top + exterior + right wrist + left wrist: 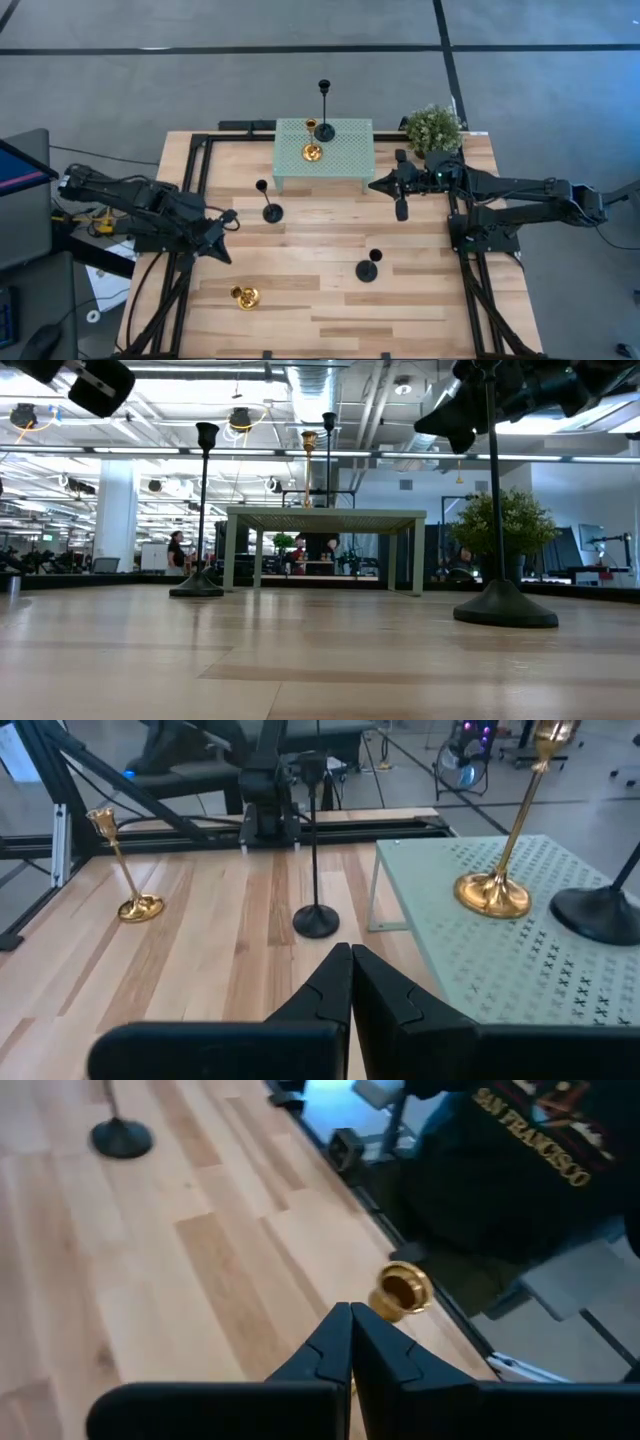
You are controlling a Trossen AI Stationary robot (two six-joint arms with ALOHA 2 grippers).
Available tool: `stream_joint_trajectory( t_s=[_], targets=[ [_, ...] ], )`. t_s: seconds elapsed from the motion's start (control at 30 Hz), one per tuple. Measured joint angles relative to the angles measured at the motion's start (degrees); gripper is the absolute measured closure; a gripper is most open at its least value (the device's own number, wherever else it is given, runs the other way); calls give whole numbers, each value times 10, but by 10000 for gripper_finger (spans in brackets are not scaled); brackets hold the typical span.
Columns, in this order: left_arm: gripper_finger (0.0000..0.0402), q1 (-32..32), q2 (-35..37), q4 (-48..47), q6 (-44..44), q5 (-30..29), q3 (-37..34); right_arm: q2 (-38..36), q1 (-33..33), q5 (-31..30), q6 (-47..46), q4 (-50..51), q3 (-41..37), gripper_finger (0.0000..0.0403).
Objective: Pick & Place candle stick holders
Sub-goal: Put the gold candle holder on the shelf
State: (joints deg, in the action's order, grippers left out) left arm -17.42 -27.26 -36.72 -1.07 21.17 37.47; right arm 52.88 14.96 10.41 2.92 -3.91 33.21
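high: straight down | low: table-level (facing room) | both share green stand (323, 152)

Left arm reaching in from table's left edge, left gripper (227, 222) high over the boards, fingers (335, 1345) pressed together, empty. Right arm stretched in from right edge, elbow bent, right gripper (401, 210) near table's middle right, fingers (340, 982) closed tip to tip, nothing held.

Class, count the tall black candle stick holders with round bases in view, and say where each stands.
3: one on the pale green perforated stand at its rear; one on the wooden table, left of centre; one front right.
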Motion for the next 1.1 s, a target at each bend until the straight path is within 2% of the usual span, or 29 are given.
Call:
stream_joint_trajectory(
  t_s=[0.27, 0.43, 0.67, 0.83, 1.1],
  targets=[
    [398, -78, -2, 96, -17, -2, -87, 28, -1, 0, -34, -14, 0, 402],
    [398, -108, -1, 103, -11, -15, -120, 22, -12, 1, -31, -24, 0, 402],
    [398, -112, -1, 166, -2, -30, -159, 22, -49, 1, -30, -49, 0, 402],
    [398, -112, -1, 198, 23, -64, -203, 23, -72, 1, -30, -59, 0, 402],
    [397, -112, -1, 282, 63, -58, -281, 23, -90, 0, -30, -60, 0, 402]
  ],
)
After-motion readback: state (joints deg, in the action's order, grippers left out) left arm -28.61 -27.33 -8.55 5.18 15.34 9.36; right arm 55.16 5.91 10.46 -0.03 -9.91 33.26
